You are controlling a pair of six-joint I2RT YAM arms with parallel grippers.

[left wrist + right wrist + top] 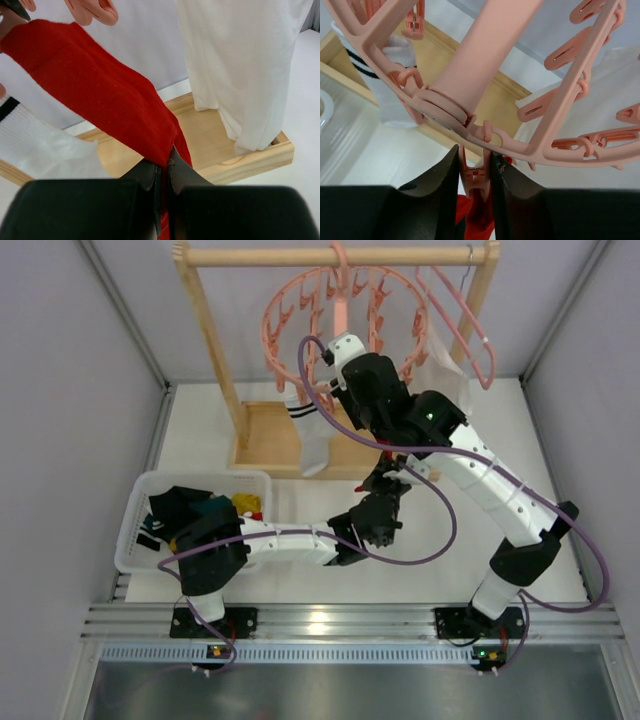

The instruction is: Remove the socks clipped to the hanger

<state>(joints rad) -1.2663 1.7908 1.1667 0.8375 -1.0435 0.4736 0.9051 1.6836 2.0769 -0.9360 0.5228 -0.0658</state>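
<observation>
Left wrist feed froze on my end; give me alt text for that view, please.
The left hand is shut on the lower end of a red sock that stretches diagonally up to the top left, beneath pink clips. A white sock with a black stripe hangs at left and a white cloth at right, above a wooden base.

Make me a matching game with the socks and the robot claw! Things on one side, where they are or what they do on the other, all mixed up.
Things:
1. red sock
2. white striped sock
3. black sock
4. right claw

Where or what:
A. lying in the white basket
B. squeezing a pink clip
C. pinched in the left claw
D. hanging from the pink ring

Pairs: 1-C, 2-D, 3-A, 4-B.
</observation>
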